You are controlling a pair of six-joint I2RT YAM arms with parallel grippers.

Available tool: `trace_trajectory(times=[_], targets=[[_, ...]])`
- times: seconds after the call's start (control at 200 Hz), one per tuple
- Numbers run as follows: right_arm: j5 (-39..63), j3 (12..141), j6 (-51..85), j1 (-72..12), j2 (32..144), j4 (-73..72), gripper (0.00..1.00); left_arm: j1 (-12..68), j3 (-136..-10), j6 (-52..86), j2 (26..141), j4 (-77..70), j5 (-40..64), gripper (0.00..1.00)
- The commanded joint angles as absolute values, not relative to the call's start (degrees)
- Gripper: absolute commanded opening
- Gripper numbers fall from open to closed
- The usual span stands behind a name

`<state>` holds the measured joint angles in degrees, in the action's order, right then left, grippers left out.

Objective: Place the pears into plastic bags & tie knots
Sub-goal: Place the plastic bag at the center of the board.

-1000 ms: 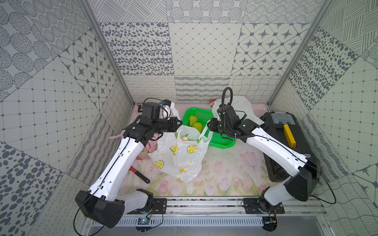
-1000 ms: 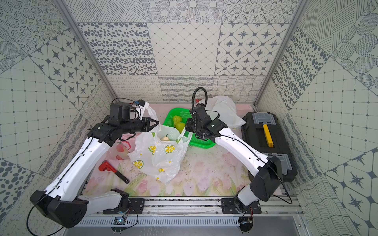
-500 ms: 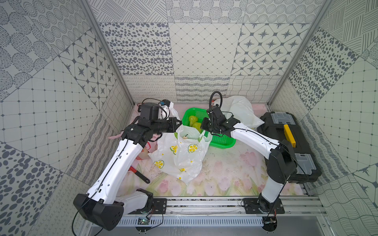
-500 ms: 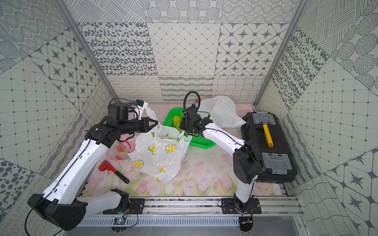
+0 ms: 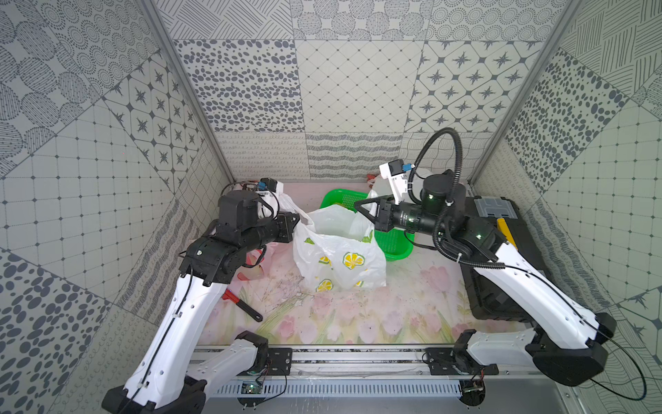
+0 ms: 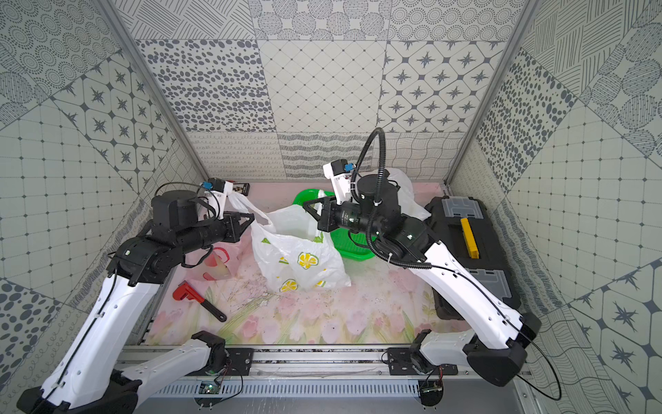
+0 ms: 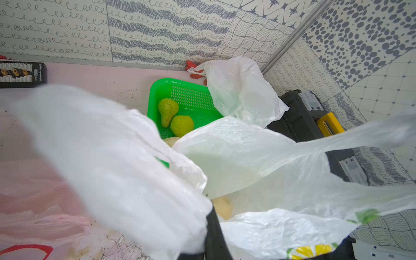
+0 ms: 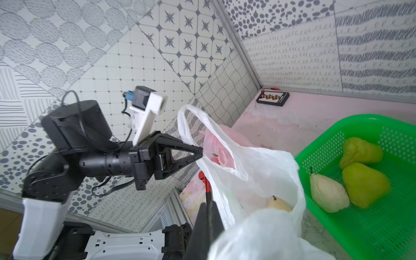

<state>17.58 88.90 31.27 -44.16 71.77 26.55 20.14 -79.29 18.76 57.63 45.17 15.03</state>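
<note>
Lemon-print bag (image 5: 340,251) sits open mid-mat (image 5: 358,315), cream pear (image 8: 278,203) inside, L gripper (image 5: 297,217) pinching handle at 10 o'clock, R gripper (image 5: 356,205) clamped on rim at 1 o'clock, green basket (image 5: 394,245) w/ three pears (image 8: 364,184) just beyond.

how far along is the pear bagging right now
Done: at least one pear lies in the lemon bag. In hand: left gripper and right gripper pinch its top edges, mouth open. Left: three pears show in the green basket; no knot tied.

Thin crinkly glossy plastic lemon-print bag (image 5: 340,251), perforated shiny plastic green basket (image 8: 369,202), bumpy matt pears (image 8: 328,193)
</note>
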Motion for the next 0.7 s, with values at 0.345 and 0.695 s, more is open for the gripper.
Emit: trace_trajectory(times=[0.345, 0.695], targets=[[8.63, 86.08, 35.51, -32.91, 71.54, 38.93, 0.16, 27.95, -74.78, 26.43, 63.09, 32.26, 16.52, 0.00], [-16.12, 114.53, 20.32, -46.24, 81.95, 61.34, 0.64, 27.97, -73.48, 11.19, 65.56, 26.48, 22.34, 0.04]])
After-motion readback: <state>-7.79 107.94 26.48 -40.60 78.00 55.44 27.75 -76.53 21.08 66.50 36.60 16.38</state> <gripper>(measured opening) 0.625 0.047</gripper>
